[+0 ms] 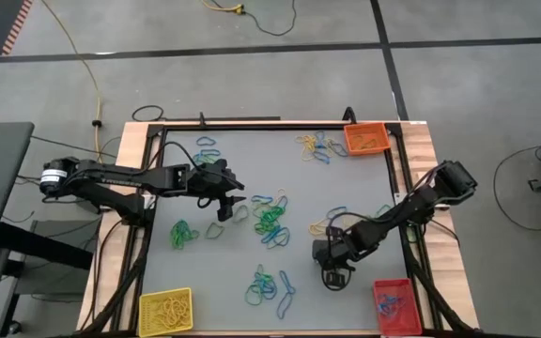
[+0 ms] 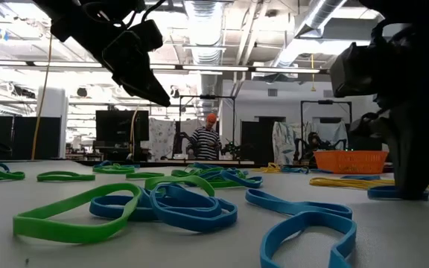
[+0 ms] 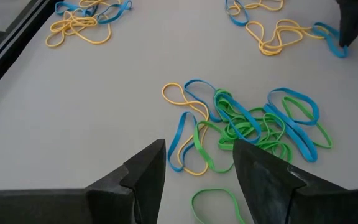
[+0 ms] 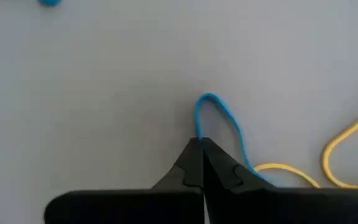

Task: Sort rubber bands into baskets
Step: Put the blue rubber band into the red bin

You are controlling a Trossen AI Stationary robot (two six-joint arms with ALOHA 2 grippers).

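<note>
**Right pincer pinches a blue band; left pincer waits wide**

No words, labels or brand names can be read on anything here.

The right pincer (image 4: 201,149) is down at the desk (image 1: 242,155), near the red basket (image 1: 392,305). Its two tips are pressed together on a blue rubber band (image 4: 219,115). Only the right wrist view shows this pinch up close: a thin blue loop pokes out past the closed tips, and a yellow band (image 4: 347,146) lies just beside it. In the low view that arm is only a big dark shape on the right side.

The left pincer (image 3: 197,165) hangs above the desk with its tips spread apart and nothing between them. The left wrist view shows what is under it: a messy pile of green, blue and yellow bands (image 3: 247,127), and one green loop (image 3: 216,205) close to the tips.

The high view alone shows all three baskets. The orange basket (image 1: 365,139) sits at one far corner. The yellow basket (image 1: 165,311) sits at a near corner with yellow bands inside. The red basket at the other near corner has a few bands in it. Many bands are scattered across the desk between them.

The low view alone shows the room behind: a person in a striped top (image 2: 208,141) stands far back. Big blue and green bands (image 2: 162,205) lie close to that camera.
</note>
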